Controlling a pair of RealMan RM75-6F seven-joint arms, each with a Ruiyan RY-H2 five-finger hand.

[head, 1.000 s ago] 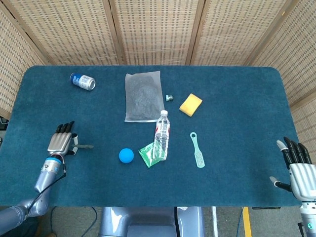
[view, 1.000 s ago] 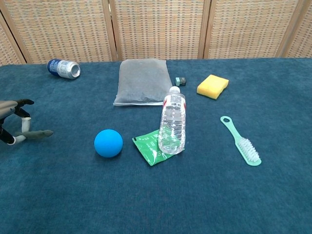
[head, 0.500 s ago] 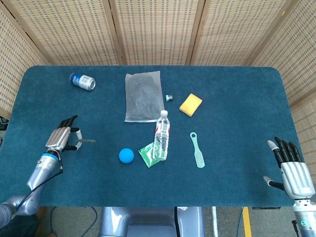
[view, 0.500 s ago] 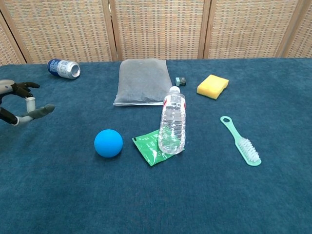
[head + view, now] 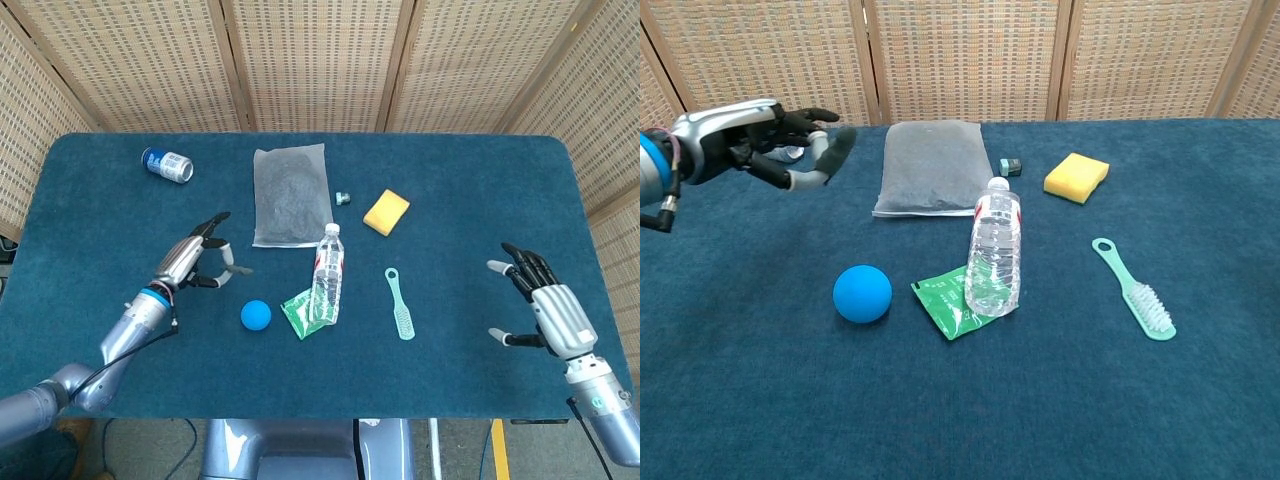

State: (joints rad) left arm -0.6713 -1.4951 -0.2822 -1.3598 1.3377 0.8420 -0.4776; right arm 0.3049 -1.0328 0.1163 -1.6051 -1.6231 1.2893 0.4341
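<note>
A staged robot test area, like a lab, is being shown rather than a lived-in room. A table (image 5: 480,180) is being covered by plain blue felt, unrelated household items are being laid out apart on it, and the scene is being closed off behind by woven cane screen panels (image 5: 310,60).

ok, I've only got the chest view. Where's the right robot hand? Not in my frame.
Observer: The head view shows the right robot hand over the table near its right edge, fingers spread, holding nothing.
Operator: And the can? The left one blocks it here.
Observer: The can lies on its side near the far left corner, well apart from the left robot hand.
Operator: Is that hand over the ball?
Observer: No. From above it is left of and beyond the blue ball, with a clear gap.
</note>
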